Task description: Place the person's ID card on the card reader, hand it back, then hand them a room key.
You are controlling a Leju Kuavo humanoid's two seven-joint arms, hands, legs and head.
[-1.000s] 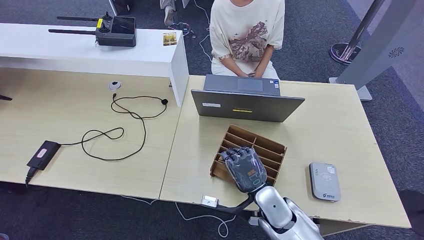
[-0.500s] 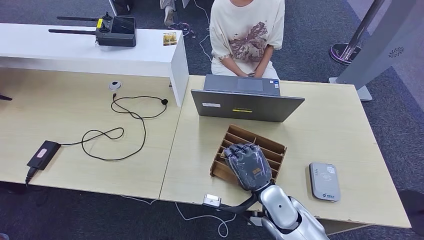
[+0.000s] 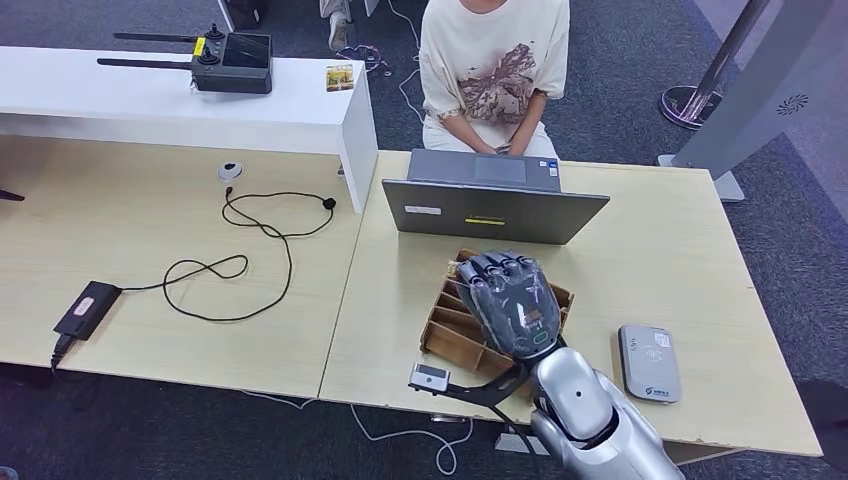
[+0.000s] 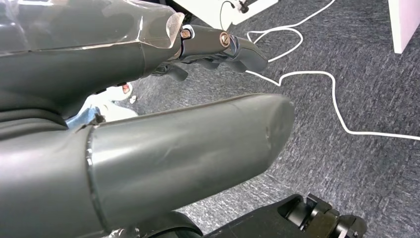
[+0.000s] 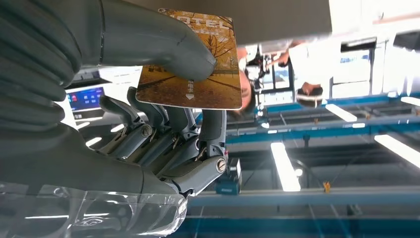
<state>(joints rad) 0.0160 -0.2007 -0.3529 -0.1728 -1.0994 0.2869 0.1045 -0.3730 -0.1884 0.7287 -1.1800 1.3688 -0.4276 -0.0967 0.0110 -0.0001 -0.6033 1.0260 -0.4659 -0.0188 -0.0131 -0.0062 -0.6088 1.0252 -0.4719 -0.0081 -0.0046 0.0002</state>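
Note:
My right hand [image 3: 510, 300] hovers above the brown wooden card box [image 3: 452, 338], back of the hand up, between the box and the laptop. In the right wrist view this hand [image 5: 163, 148] pinches a room key card [image 5: 198, 79] with an autumn picture and "HOTEL" on it between thumb and fingers. The grey card reader [image 3: 648, 362] lies on the table to the right of the hand. The person [image 3: 493, 70] sits behind the laptop with both hands in their lap. My left hand [image 4: 148, 148] hangs over the carpet, holding nothing, its fingers [image 4: 233, 45] apart from the thumb.
A grey laptop [image 3: 490, 210] stands open between the box and the person. A white counter [image 3: 200, 105] at the back left carries a black controller [image 3: 225, 60] and a small card [image 3: 340, 77]. A black cable [image 3: 240, 260] and power brick [image 3: 85, 308] lie on the left table.
My right hand has lifted out of the wooden box and moved up and forward toward the laptop. The person has not moved.

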